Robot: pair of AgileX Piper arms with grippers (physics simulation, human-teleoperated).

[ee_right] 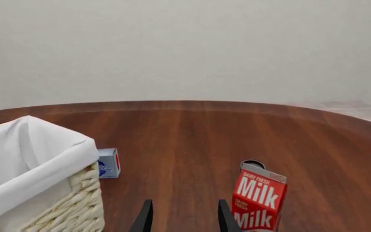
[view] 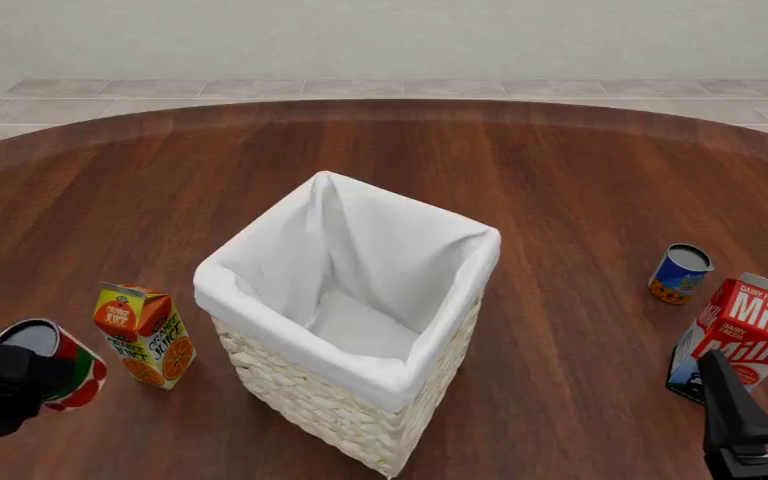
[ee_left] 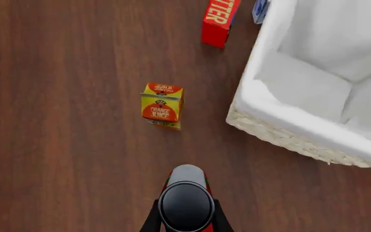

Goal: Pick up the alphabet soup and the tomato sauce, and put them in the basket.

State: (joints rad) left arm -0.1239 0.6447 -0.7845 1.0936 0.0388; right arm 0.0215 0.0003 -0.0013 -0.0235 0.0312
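Two cans are our concern, and we see the tomato sauce clamped in the left gripper at the near left of the table, lifted and tilted, its dark top facing the left wrist camera, where it sits between the two black fingers. Well apart from it, on the far right side, the alphabet soup stands upright on the wood, just behind the red milk carton; in the right wrist view only a sliver of its rim shows over the milk. Between the two cans stands the basket, its white lining folded over the rim and nothing visible inside. We find an orange juice carton just beside the basket's left wall, near the held can. At the lower right, the right gripper hovers with its jaws apart and holding nothing, near the milk. Beyond the basket, the wrist views show a red butter box and a small blue-and-white box.
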